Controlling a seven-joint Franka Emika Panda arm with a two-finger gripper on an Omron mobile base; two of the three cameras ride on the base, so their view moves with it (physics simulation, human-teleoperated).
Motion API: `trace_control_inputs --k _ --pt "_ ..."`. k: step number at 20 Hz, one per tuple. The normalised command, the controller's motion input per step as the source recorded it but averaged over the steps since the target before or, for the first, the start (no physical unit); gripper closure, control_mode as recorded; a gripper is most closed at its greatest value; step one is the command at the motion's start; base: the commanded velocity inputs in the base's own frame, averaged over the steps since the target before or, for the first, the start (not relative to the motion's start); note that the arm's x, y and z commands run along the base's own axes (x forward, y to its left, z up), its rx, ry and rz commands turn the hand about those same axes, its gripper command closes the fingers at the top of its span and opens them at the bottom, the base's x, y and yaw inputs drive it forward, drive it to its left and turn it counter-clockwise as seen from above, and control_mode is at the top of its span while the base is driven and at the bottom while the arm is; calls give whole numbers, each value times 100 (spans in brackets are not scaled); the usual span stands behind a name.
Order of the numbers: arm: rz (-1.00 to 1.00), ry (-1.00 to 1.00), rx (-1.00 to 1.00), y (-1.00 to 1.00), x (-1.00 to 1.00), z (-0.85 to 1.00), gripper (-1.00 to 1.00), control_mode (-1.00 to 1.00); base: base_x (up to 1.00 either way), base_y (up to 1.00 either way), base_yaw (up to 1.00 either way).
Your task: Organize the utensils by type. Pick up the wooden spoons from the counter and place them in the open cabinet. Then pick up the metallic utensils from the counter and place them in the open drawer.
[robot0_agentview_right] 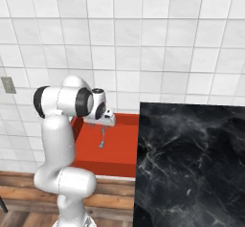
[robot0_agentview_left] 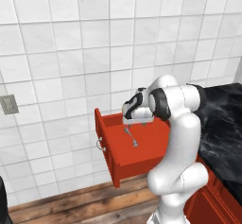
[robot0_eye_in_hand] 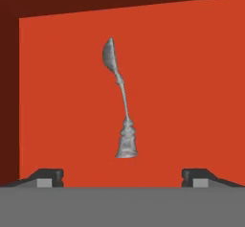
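Observation:
The open drawer point(robot0_agentview_left: 142, 164) point(robot0_agentview_right: 125, 150) point(robot0_eye_in_hand: 191, 77) is a red box pulled out beside the black counter point(robot0_agentview_left: 223, 124) point(robot0_agentview_right: 191, 164). The silver-grey metallic utensil point(robot0_agentview_left: 131, 137) point(robot0_agentview_right: 102, 139) point(robot0_eye_in_hand: 120, 101) is inside the drawer, directly below my gripper point(robot0_agentview_left: 138, 122) point(robot0_agentview_right: 101, 124) point(robot0_eye_in_hand: 123, 177). My gripper is open and points down into the drawer. Its fingertips point(robot0_eye_in_hand: 48, 175) stand wide apart and clear of the utensil. The utensil rests on the drawer floor. The wooden spoons and the open cabinet are out of view.
A white tiled wall stands behind the drawer, with a grey wall outlet point(robot0_agentview_left: 8, 104) point(robot0_agentview_right: 8, 84) at the left. The drawer's silver handle point(robot0_agentview_left: 99, 145) faces left. Wooden floor point(robot0_agentview_left: 71, 204) lies below. Red cabinet fronts point(robot0_agentview_left: 212, 204) run under the counter.

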Motion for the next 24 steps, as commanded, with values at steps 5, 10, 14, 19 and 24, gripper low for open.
trace_control_inputs --k 5,10,14,19,24 --pt "0 0 0 0 -49 87 -100 -100 0 0 0" --pt "0 0 0 0 -53 85 -100 -100 0 0 0" --pt "-1 1 0 0 -68 66 -100 -100 0 0 0" --pt "-6 -12 -2 0 -80 47 -100 -100 0 0 0" --pt "-5 -26 -4 0 -77 48 -100 -100 0 0 0"
